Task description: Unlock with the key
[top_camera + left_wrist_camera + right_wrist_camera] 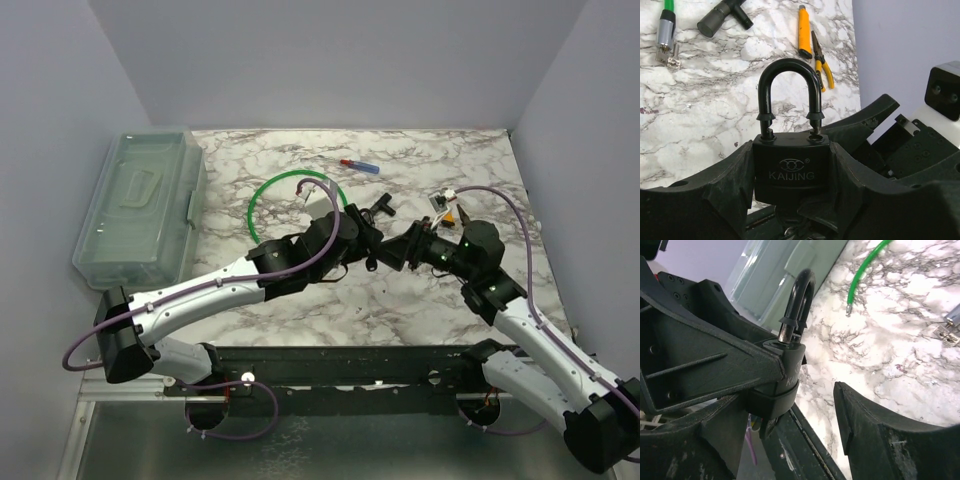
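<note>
Yellow pliers (819, 64), green cable (669, 4) beyond padlock (790, 165)

My left arm (200, 290) and right arm (545, 345) are white shells set between black joint housings. A purple cable (490, 188) runs along each and loops free in places. The left fingers (700, 200) are matte black moulded plastic, scuffed pale at the edges. Small screw heads (671, 276) dot their ribbed black housing. The right wrist shows what may be green indicator lights (463, 241).
</note>
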`<state>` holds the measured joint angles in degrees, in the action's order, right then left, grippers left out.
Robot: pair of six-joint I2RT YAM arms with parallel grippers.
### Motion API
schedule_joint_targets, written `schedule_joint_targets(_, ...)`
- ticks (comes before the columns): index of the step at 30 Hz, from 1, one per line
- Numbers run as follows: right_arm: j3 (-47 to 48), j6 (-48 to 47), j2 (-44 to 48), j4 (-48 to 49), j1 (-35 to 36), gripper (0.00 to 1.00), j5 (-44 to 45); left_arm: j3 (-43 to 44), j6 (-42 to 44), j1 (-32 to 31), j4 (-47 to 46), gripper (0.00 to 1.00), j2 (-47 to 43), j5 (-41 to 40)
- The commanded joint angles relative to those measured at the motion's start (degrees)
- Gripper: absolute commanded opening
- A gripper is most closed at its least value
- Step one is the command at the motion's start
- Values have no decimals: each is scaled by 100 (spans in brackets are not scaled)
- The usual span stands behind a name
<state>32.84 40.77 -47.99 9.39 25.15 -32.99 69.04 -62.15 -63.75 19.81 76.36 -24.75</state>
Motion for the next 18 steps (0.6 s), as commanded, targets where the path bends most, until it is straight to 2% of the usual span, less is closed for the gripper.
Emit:
schedule_joint_targets(1,-144,661,3,1010,-17,70,1167,4,-411,-126,58,0,131,42)
schedule_joint_targets(12,-487,1089,-176,1851,419,66,2083,183,-1004,-129,67,0,513,-332)
schedule_joint_targets(18,-502,1051,-399,2020,601,57,2399,259,-1212,-127,67,0,731,-285)
